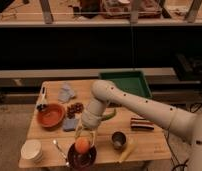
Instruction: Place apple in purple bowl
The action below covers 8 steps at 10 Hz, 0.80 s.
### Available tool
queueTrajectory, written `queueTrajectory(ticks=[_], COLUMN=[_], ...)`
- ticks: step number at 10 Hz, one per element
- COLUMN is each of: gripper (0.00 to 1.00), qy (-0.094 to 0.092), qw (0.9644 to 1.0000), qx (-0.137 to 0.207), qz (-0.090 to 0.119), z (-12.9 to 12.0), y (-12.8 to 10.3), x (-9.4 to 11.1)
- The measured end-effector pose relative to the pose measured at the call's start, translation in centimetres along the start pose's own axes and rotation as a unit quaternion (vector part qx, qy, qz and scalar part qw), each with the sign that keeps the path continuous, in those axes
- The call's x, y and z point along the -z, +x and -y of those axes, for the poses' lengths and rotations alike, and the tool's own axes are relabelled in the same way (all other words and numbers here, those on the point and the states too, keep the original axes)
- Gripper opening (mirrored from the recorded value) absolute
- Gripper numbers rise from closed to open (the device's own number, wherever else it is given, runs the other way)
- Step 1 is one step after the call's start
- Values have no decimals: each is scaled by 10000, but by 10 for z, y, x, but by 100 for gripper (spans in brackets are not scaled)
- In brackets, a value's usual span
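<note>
One arm reaches down from the right side of the view to the near edge of the wooden table [144, 137], wrist turned so the gripper [83, 136] points downward. The apple [82, 145] sits at the fingertips, directly above the purple bowl [82, 156] and within its rim outline. Whether the fingers grip the fruit or have let go, cannot tell; contact between apple and bowl floor likewise cannot be made out.

Apple: round, orange-yellow, no long axis to speak of; stem direction not readable. Bowl: opening faces up, dark glossy rim showing on both sides below the apple.

Relative to the gripper:
- Just to the right, a small metal cup [119, 139], upright, with a yellowish elongated object [126, 151] lying beside it, long axis slanting toward the table's near edge.
- Behind and to the right, partly behind the arm, a long green vegetable [109, 115].
- Farther right, a dark striped packet [142, 123], lying flat; no writing legible.
- Far behind to the right, a green tray [125, 82].
- Left and behind, an orange-brown bowl [50, 115]; between it and the arm, a blue sponge [70, 124] and a reddish-brown cluster [75, 107].
- Left, at the table corner, a white bowl [32, 149]; a spoon [59, 149] lies between it and the purple bowl.
- Far behind left, a crumpled pale cloth [66, 93].

No labels or brands can be read anywhere.
</note>
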Motion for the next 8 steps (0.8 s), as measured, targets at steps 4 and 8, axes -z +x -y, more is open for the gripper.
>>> queueTrajectory(ticks=[4, 8], gripper=[80, 80], qy=[-23, 96], qw=[9998, 9994], qx=[-38, -145], qz=[-218, -290], z=[4, 1], y=[1, 7], x=[-4, 4])
